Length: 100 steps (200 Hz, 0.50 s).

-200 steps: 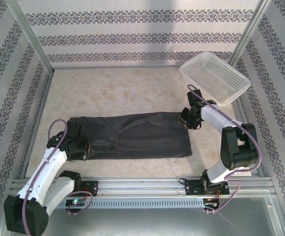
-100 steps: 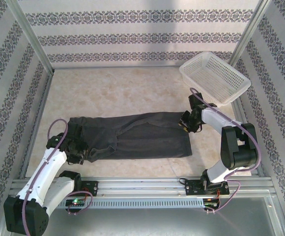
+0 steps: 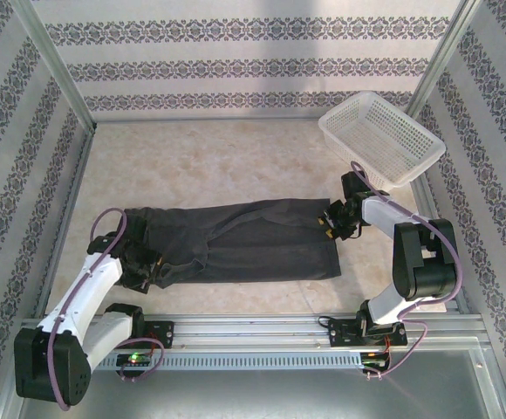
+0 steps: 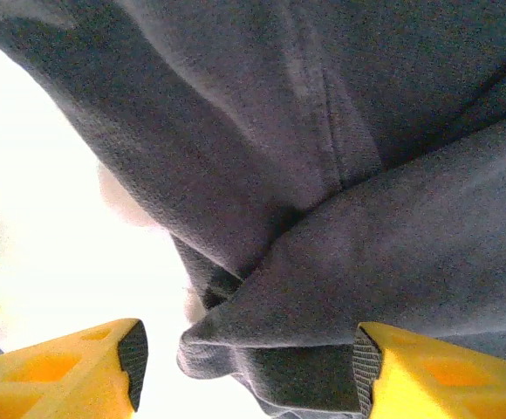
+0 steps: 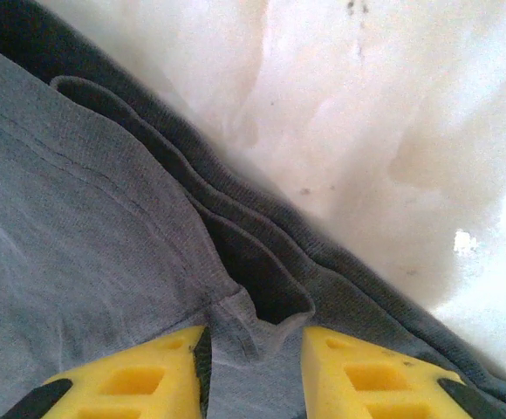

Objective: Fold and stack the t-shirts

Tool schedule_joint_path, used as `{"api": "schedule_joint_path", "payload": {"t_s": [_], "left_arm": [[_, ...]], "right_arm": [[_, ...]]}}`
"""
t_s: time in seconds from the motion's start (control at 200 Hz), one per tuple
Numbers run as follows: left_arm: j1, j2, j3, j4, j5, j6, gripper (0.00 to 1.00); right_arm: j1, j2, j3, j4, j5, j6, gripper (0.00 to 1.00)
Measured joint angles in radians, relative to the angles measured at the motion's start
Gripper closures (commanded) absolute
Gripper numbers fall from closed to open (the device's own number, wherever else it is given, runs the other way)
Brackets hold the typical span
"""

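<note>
One dark charcoal t-shirt (image 3: 235, 240) lies folded into a long strip across the near half of the table. My left gripper (image 3: 148, 266) sits low at the strip's left end. In the left wrist view its jaws (image 4: 246, 367) stand open, a rounded fold of the t-shirt (image 4: 366, 218) lying loose between them with a gap at the left pad. My right gripper (image 3: 330, 220) is at the strip's far right corner. There its yellow fingers (image 5: 255, 358) stand part open over the hem of the top layer of the t-shirt (image 5: 78, 218), which curls up from the layers below.
A white mesh basket (image 3: 384, 140) sits tilted at the back right, close behind the right arm. Patterned walls and metal posts close in the sides and back. Bare tabletop (image 3: 209, 166) stretches behind the shirt.
My left gripper has opened and let go of the shirt's left end, which now rests loose between its jaws. The right gripper has shifted slightly toward the near edge.
</note>
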Motion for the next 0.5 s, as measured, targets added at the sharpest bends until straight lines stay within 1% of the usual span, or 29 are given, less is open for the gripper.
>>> {"api": "schedule_joint_path", "payload": {"t_s": [0.15,0.39,0.455,0.5], "left_arm": [[0.007,-0.028,-0.011,-0.001,0.006,0.004,0.36],[0.013,-0.008,-0.042,0.028,0.044,0.022,0.4],[0.013,0.002,-0.047,0.034,0.058,0.026,0.44],[0.013,0.003,-0.053,0.042,0.065,0.028,0.51]], "right_arm": [[-0.002,0.018,0.0,0.005,0.0,0.001,0.82],[-0.013,0.034,0.0,0.011,0.0,0.0,1.0],[-0.013,0.034,0.0,0.011,0.0,-0.002,1.0],[-0.013,0.034,0.0,0.011,0.0,-0.002,1.0]]}}
